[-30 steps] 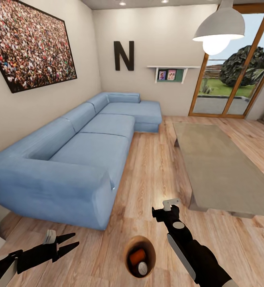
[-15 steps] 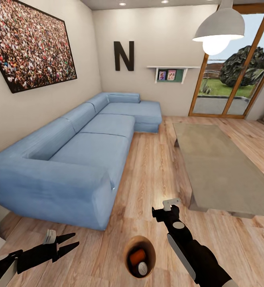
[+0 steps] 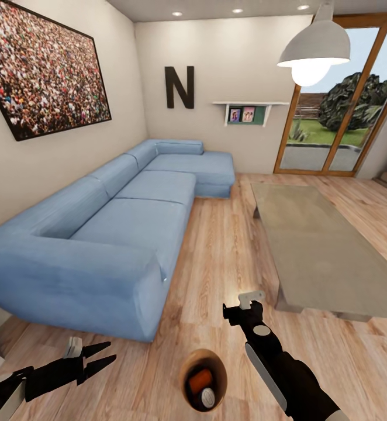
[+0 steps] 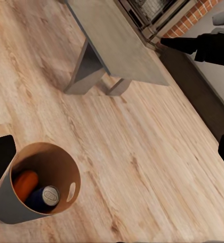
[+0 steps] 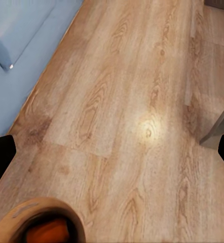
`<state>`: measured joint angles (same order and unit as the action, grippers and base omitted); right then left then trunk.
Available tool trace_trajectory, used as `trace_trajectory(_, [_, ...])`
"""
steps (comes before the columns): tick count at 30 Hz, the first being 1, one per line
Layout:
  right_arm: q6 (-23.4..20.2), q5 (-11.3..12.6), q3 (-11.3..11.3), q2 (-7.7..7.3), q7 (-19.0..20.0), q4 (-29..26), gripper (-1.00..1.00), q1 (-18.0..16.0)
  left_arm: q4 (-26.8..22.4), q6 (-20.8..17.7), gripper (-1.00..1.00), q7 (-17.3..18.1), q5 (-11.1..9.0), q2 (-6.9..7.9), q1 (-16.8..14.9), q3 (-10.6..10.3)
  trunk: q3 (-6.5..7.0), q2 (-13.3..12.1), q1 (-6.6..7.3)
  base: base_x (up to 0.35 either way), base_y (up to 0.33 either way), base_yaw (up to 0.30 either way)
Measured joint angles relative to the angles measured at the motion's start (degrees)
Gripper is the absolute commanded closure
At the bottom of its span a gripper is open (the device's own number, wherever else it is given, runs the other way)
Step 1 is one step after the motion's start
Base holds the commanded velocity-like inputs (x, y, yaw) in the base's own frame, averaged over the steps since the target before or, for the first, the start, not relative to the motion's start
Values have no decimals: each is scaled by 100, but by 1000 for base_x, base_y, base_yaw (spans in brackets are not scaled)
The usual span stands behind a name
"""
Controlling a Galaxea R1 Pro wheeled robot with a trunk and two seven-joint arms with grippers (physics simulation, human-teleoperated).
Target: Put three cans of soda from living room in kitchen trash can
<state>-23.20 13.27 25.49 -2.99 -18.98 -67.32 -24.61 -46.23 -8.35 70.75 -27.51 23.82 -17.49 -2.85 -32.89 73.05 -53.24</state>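
Standing on the light wood plank floor [image 3: 217,245] at the near middle of the head view is the tash can [image 3: 203,380], between the two arms; its tan-brown inside faces up. Inside it lie two can of soda: an orange can [image 3: 199,379] on its side and a second can [image 3: 208,398] showing its silver-grey top. The left wrist view gives the same: the pale grey bin [image 4: 38,182] with its oval handle hole near the rim, the orange can [image 4: 25,183] beside the can with the silver top [image 4: 50,194]. Whether a third can lies below them cannot be told.

At near left the left end effector [image 3: 103,356] hangs over the floor, its two dark fingers spread apart and holding nothing. Right of the bin, the right end effector [image 3: 249,298] points toward the far side of the room with a pale part at its tip; whether its fingers are apart or together cannot be told, though the right wrist view shows dark edges at both sides and bare floor between, with the bin's rim [image 5: 41,215] near.

A blue sectional sofa [image 3: 117,228] runs along the left wall. To the right stands the long low grey surface [image 3: 316,251], its top bare. A large crowd picture [image 3: 41,64] hangs on the left wall and a black letter N [image 3: 179,86] on the far wall.
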Motion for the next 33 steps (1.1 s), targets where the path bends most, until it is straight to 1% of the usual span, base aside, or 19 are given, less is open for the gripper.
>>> trace_trajectory(33, [0, 0, 0, 0, 0, 0, -100, 0, -2, 0, -100, 0, 0, 0, 0, -13, 311, 0, 0, 0, 0, -58])
